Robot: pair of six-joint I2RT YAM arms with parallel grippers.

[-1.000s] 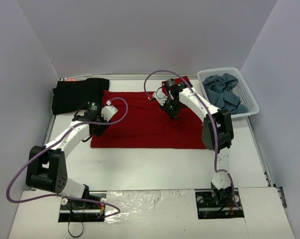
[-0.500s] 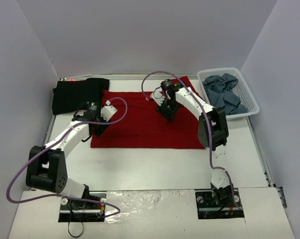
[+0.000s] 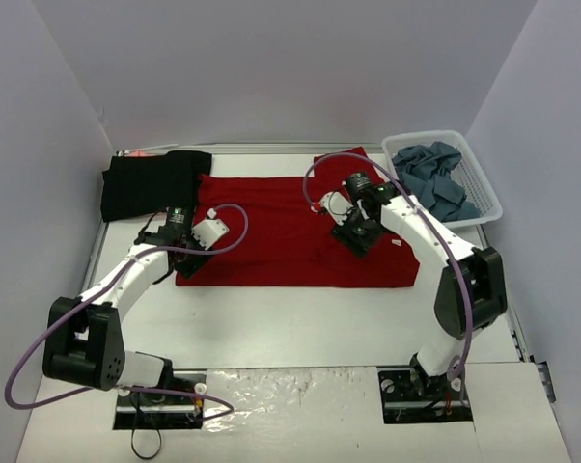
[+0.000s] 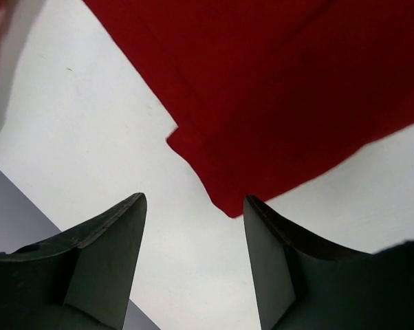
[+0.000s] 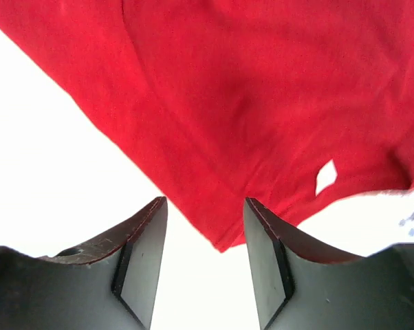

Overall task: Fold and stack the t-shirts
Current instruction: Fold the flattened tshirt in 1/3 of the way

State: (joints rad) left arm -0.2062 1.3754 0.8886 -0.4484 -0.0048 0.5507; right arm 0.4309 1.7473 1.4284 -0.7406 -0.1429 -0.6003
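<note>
A dark red t-shirt (image 3: 271,236) lies spread flat across the middle of the table. My left gripper (image 3: 185,258) is open and empty just above the shirt's front left corner (image 4: 224,203), which shows between my fingers in the left wrist view (image 4: 193,199). My right gripper (image 3: 360,239) is open and empty above the shirt's right part. In the right wrist view (image 5: 203,201) a shirt corner (image 5: 221,244) lies between the fingers. A black t-shirt (image 3: 151,183) lies at the back left. Slate blue-grey t-shirts (image 3: 433,178) are heaped in the basket.
The white lattice basket (image 3: 485,193) stands at the back right, beside the red shirt's right edge. Walls close the table on the left, back and right. A small white patch (image 5: 325,176) shows on the red shirt near its right edge.
My right gripper has moved from the shirt's back middle toward the front right, its elbow swinging right. The shirt's right edge now reaches farther right. My left gripper has shifted slightly forward.
</note>
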